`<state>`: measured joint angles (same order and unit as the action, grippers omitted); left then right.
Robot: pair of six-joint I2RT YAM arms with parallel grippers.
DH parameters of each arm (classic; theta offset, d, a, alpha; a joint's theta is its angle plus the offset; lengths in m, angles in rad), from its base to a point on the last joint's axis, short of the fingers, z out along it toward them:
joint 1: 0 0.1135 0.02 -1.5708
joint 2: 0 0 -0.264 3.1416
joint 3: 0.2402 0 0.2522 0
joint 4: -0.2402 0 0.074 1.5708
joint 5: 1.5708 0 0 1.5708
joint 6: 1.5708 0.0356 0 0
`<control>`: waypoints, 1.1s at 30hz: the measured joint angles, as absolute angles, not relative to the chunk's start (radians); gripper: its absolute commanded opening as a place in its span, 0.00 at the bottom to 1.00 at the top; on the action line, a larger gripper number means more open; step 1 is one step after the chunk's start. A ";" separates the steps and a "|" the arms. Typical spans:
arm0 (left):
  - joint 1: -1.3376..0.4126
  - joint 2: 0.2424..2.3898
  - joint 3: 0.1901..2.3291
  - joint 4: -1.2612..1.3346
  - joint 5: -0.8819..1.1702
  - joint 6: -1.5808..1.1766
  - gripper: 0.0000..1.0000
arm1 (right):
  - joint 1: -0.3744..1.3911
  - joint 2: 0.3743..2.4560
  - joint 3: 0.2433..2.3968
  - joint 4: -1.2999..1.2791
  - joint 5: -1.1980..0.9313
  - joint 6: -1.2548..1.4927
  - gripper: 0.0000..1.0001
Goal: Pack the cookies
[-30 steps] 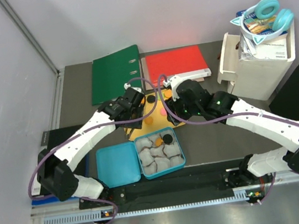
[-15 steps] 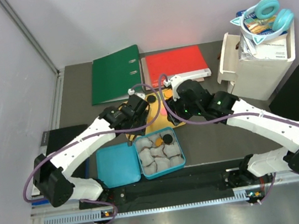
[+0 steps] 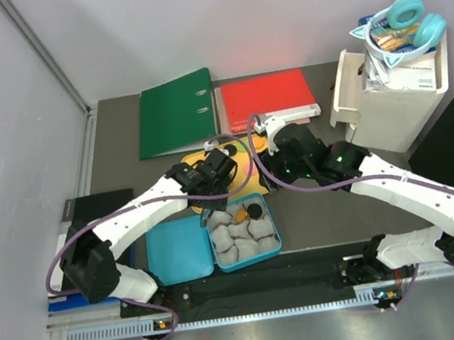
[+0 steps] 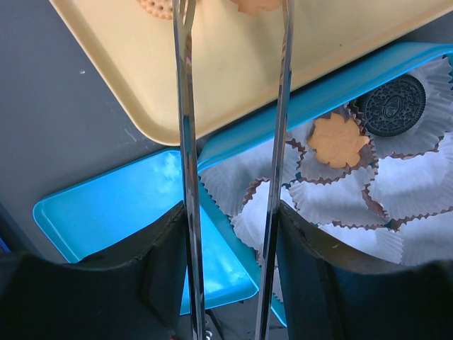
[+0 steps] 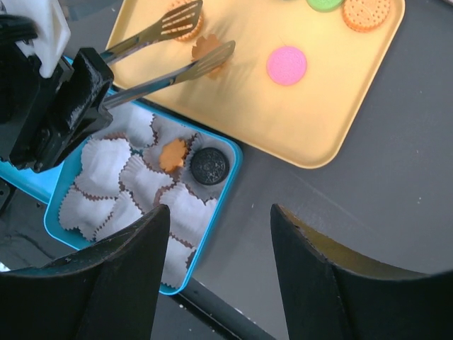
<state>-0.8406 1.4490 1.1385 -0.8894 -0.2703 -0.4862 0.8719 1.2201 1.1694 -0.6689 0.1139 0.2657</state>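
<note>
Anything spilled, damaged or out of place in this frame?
Nothing stands out. The yellow tray lies flat with cookies on it, the blue tin holds upright paper cups, two filled, and its lid lies beside it.

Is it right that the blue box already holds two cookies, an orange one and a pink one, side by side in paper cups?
Not quite. The second cookie in the blue box is black, not pink; it sits beside the orange one. The pink cookie lies on the yellow tray. The right wrist view shows this.
</note>
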 measured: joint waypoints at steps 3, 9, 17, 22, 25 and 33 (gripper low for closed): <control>-0.841 1.456 1.138 -0.878 -0.270 -0.486 0.53 | 0.871 1.215 1.164 -0.677 0.116 0.266 0.59; -0.841 1.476 1.138 -0.860 -0.258 -0.486 0.51 | 0.870 1.208 1.164 -0.679 0.116 0.266 0.59; -0.842 1.486 1.138 -0.855 -0.244 -0.484 0.38 | 0.870 1.204 1.164 -0.679 0.116 0.266 0.59; -0.844 1.486 1.140 -0.860 -0.250 -0.482 0.32 | 0.870 1.204 1.164 -0.679 0.116 0.266 0.59; -0.844 1.486 1.164 -0.888 -0.263 -0.476 0.31 | 0.870 1.204 1.164 -0.679 0.116 0.265 0.59; -0.845 1.474 1.339 -0.980 -0.333 -0.450 0.28 | 0.870 1.205 1.164 -0.676 0.116 0.264 0.59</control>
<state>-0.8452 1.4742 1.3392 -0.9802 -0.3332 -0.4496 0.8696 1.2053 1.1645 -0.6762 0.1158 0.2638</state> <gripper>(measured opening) 0.419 0.593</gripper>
